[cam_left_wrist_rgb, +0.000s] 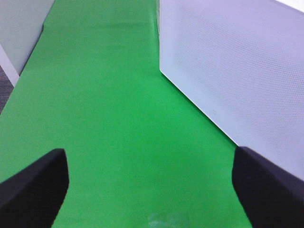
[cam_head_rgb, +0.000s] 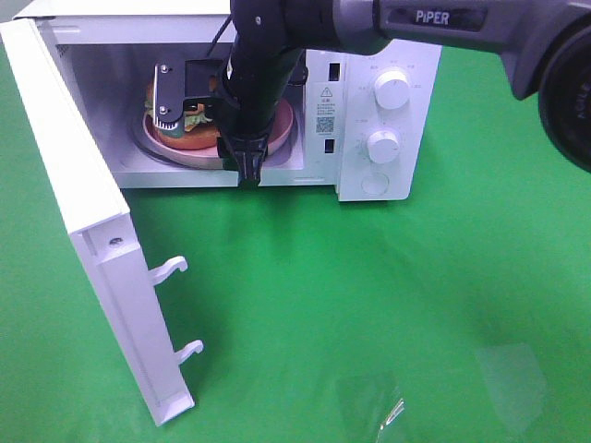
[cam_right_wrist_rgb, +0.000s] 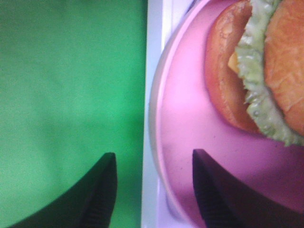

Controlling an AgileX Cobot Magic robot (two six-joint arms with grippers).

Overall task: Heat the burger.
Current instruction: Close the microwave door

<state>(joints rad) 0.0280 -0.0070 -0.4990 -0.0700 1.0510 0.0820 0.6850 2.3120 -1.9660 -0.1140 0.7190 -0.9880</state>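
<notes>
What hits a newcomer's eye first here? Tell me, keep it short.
The white microwave at the top of the high view, its door swung wide open to the left. Inside sits the burger on a pink plate. The black right pincer reaches in, open, astride the plate's front rim.

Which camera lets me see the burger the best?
The right wrist view: the burger is close up, bun and lettuce clear, on the pink plate. The exterior high view shows it small inside the microwave, half hidden by the arm. The left wrist view shows none of it.
</notes>
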